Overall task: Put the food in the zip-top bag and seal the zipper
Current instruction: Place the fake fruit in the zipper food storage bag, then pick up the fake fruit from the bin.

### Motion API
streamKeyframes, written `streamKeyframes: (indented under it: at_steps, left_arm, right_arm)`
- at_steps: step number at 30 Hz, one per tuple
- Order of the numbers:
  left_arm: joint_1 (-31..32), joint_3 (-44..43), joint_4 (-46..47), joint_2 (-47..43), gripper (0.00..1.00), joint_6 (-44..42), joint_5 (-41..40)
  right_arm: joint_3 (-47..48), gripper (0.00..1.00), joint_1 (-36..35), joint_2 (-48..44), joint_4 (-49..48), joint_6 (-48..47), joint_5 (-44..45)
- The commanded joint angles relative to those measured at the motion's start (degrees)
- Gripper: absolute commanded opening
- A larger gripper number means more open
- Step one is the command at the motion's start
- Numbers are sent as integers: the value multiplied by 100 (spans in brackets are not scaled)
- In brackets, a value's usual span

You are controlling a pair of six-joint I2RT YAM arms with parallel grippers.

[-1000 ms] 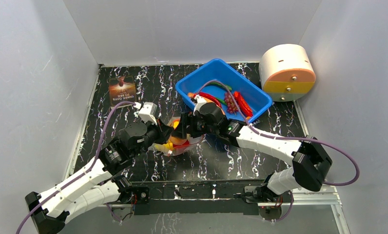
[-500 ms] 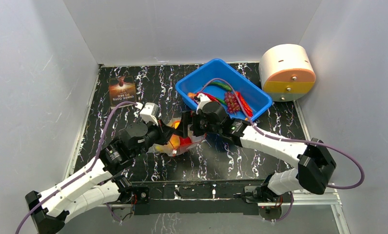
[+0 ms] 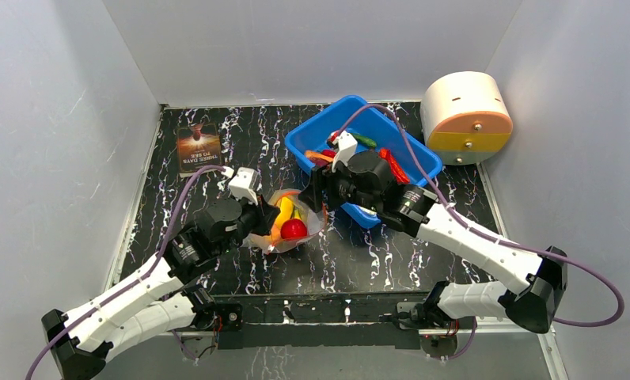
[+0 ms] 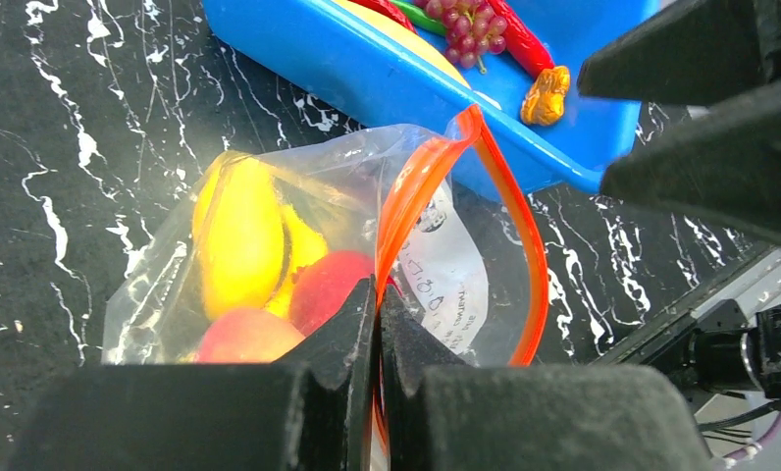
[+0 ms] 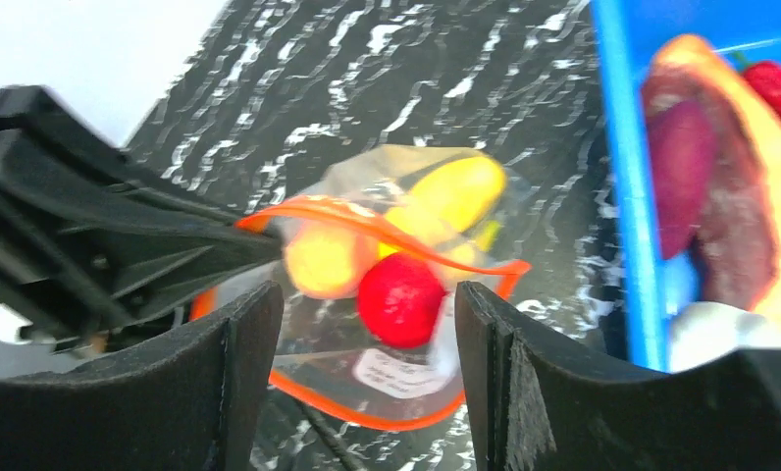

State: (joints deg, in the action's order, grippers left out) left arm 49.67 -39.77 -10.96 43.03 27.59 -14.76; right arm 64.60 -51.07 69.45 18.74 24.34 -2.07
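1. Left gripper (image 4: 377, 294): jaws pinched together on the zipper (image 4: 532, 265); the mouth gapes open.
2. Zip-top bag (image 4: 151, 294): mid-worktop (image 3: 248, 142), just beside the blue tub's (image 4: 367, 83) near-left wall. Banana (image 4: 239, 235), apple (image 4: 328, 289) and peach (image 4: 244, 339) inside.
3. Right gripper (image 5: 365, 292): jaws apart, empty, over the bag's mouth.
4. Grapes (image 4: 470, 22) and red chili (image 4: 524, 44) lie in the tub.

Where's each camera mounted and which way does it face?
Top external: above and behind the robot, facing down at the table; the left arm and right arm show.
Left wrist: looks along the shut left gripper pinching the zipper of the zip-top bag.
Right wrist: looks down past the open right gripper into the bag.
Shared: both wrist views show the bag and blue tub.
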Motion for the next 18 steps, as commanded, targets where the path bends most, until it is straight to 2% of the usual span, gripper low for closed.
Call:
streamKeyframes:
  at_steps: [1,9,18]
  left_arm:
    - [5,-33,-109,-173,0,-546,-189]
    - [3,-60,-266,-196,0,-812,-211]
    - [5,24,-292,-290,0,-778,-183]
  right_arm:
    - [465,54,158,70,545,-890,1101]
    - [688,41,859,686,837,-1321,2358]
    - [988,40,1628,1711,1000,-1764,3189]
